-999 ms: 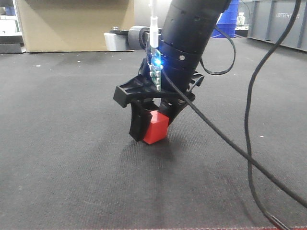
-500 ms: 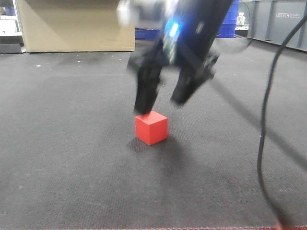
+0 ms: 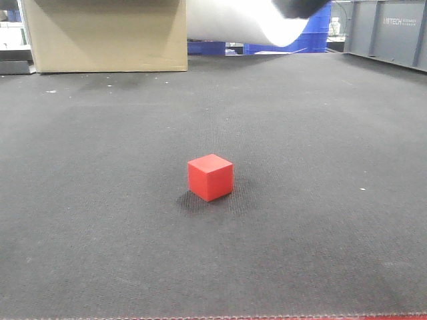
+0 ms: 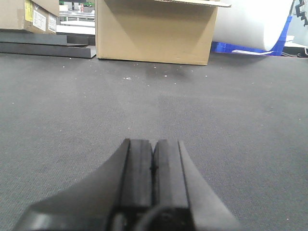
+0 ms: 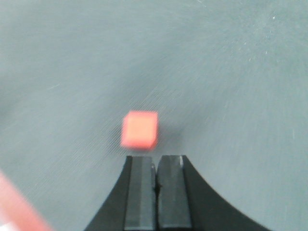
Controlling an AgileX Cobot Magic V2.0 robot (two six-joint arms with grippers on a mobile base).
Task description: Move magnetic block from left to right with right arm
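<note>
Block [image 3: 210,177]: a red cube resting flat on the dark mat [image 3: 100,220], near the centre of the front view, one corner edge turned toward the camera, free of any contact. A faint shadow lies at its 8 o'clock.

Right wrist view: the block [image 5: 139,129] appears blurred, at about 11 o'clock from the right gripper [image 5: 156,166], just beyond its tips and apart from them. The right gripper's two pads are pressed together with nothing between them; it sits above the mat, looking down.

Left wrist view: the left gripper [image 4: 153,149] is likewise clenched, pads meeting along a thin seam, empty, well above the mat [image 4: 240,120]. The block does not appear in this view.

Surface: a dark, fine-textured mat fills every view; small pale specks lie scattered on it, and a red stitched edge [image 3: 267,317] runs along 6 o'clock in the front view.

Room: a cardboard box [image 3: 103,37] stands at 11 o'clock, a white cylinder [image 3: 233,20] at 12 o'clock, blue crates [image 3: 313,33] behind it, and a grey bin [image 3: 387,30] at 2 o'clock.
</note>
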